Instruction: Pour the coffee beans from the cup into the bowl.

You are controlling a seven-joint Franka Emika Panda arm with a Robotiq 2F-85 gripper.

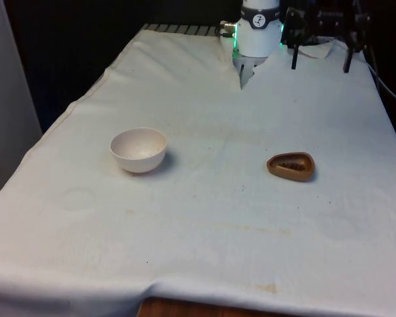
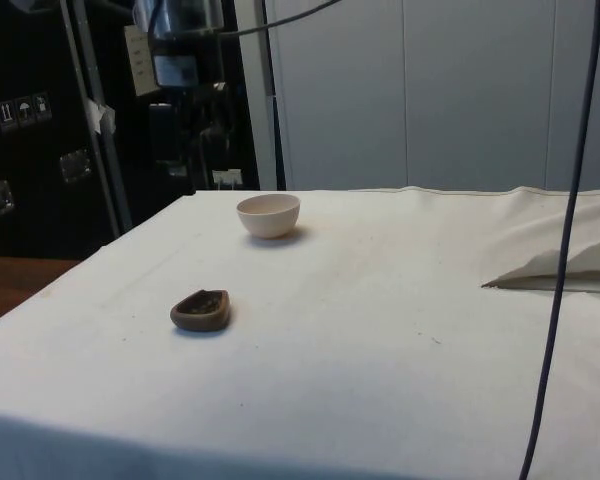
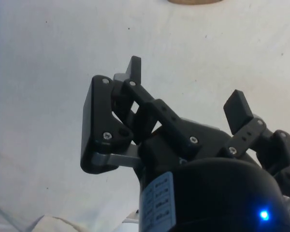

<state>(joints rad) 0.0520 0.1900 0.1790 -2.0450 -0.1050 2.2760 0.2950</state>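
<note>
- Your bowl (image 1: 138, 149) sits upright on the white cloth (image 1: 211, 218) toward the front view's left, pale and open-mouthed.
- In the side view you find the bowl (image 2: 269, 215) farther back on the surface, with the cup nearer the camera.
- Your cup (image 1: 291, 166) is the small brown vessel toward the front view's right, well apart from the bowl, with bare cloth between them.
- You can see dark beans (image 1: 292, 165) lying inside the cup; in the side view the cup (image 2: 201, 310) rests low on the cloth with its opening facing up.
- Your arm (image 1: 258, 30) stands at the far end of the surface, its white base at a gap in the cloth.
- In the wrist view your jaws (image 3: 186, 92) hang above bare cloth, spread wide, with nothing between the two black fingers (image 3: 134, 70).
- The jaws touch neither cup nor bowl.
- A tan curved edge (image 3: 193, 1) shows at the border of the wrist view; you cannot tell what it belongs to.
- A dark cable (image 2: 565, 230) hangs down the side view's right.
</note>
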